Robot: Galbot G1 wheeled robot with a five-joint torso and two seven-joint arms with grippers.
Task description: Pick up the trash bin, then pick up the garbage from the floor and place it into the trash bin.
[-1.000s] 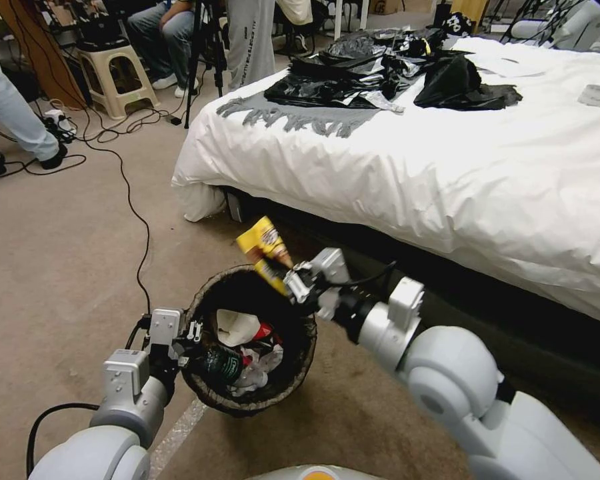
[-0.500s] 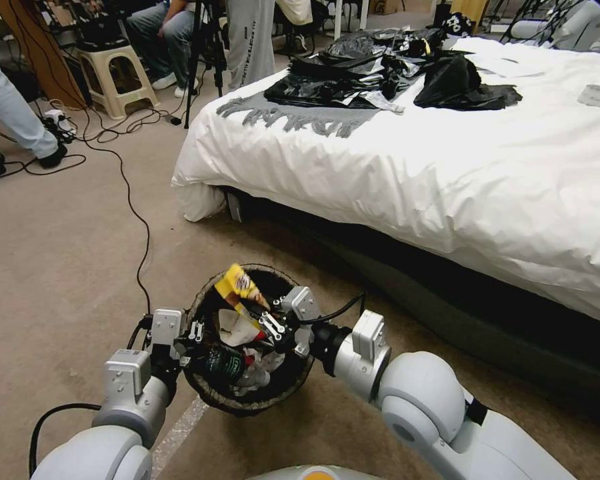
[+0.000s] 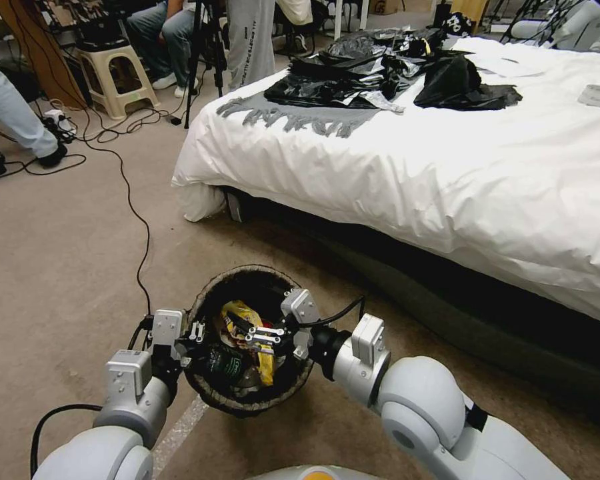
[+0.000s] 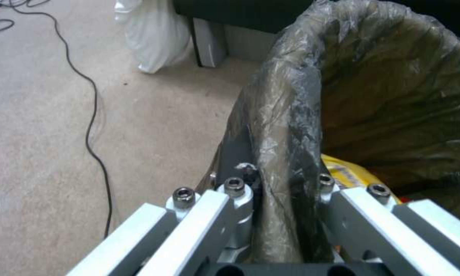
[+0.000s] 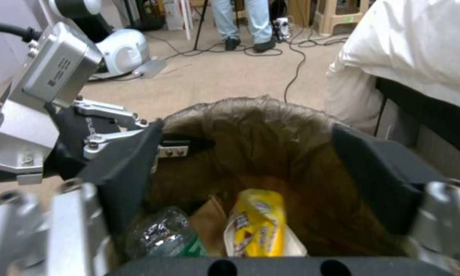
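Release is the step in hand, I judge: the right gripper (image 3: 263, 335) sits over the mouth of the trash bin (image 3: 210, 393) with its jaws spread wide, and the yellow snack wrapper (image 3: 257, 337) lies loose among the garbage inside, beside a green bottle (image 5: 163, 234) and crumpled brown paper (image 5: 209, 226). The bin stands at 6 o'clock in the head view, just off the bed (image 3: 447, 167) that fills 1 to 3 o'clock. The left gripper (image 3: 192, 343) is at the bin's 9 o'clock edge, jaws narrowed onto the bag-covered rim (image 4: 286, 153), one on each side of the wall. A black cable (image 3: 137, 220) trails over the floor (image 3: 60, 267) toward 10 o'clock. The next move likely calls for lifting the right arm straight up, clear of the liner, while the left keeps the bin steady.
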